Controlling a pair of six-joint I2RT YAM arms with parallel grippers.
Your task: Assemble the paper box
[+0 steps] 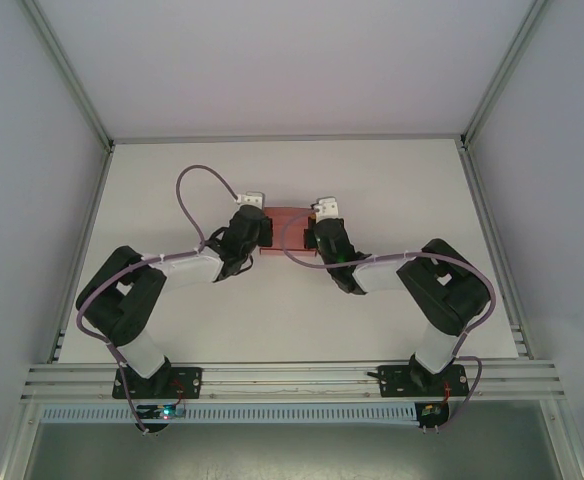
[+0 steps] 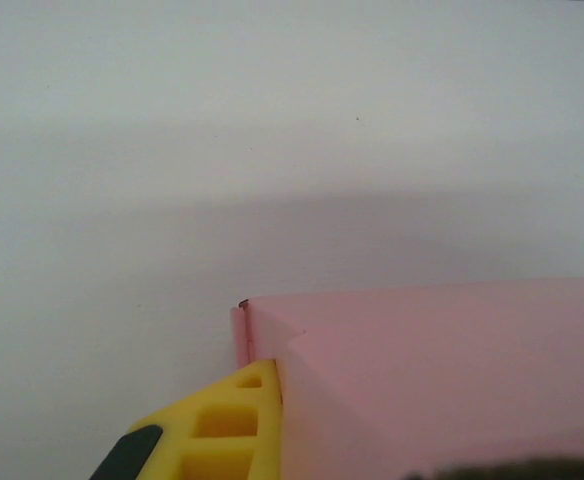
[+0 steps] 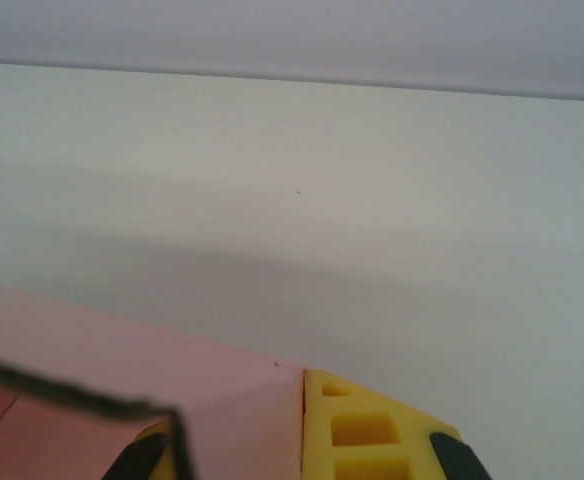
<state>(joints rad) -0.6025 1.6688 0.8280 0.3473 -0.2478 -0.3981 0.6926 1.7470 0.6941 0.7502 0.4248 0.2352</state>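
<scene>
Together we pinch the paper box [image 1: 288,218], held above the worktop [image 1: 392,190] nearer its far edge. Our left gripper [image 1: 262,232] is clamped on its left end, our right gripper [image 1: 310,236] on its right.

The left arm [image 1: 132,300] and right arm [image 1: 447,290] are matte black with chunky joints, each with pale grey-white link sections. A lilac cable [image 1: 187,185] loops along each arm. Black base plates [image 1: 157,382] sit at six o'clock on the tabletop edge. A white block [image 1: 253,198] caps each wrist. The left fingers [image 2: 232,420] and right fingers [image 3: 357,430] are bright yellow with square cut-outs and black inserts.
</scene>
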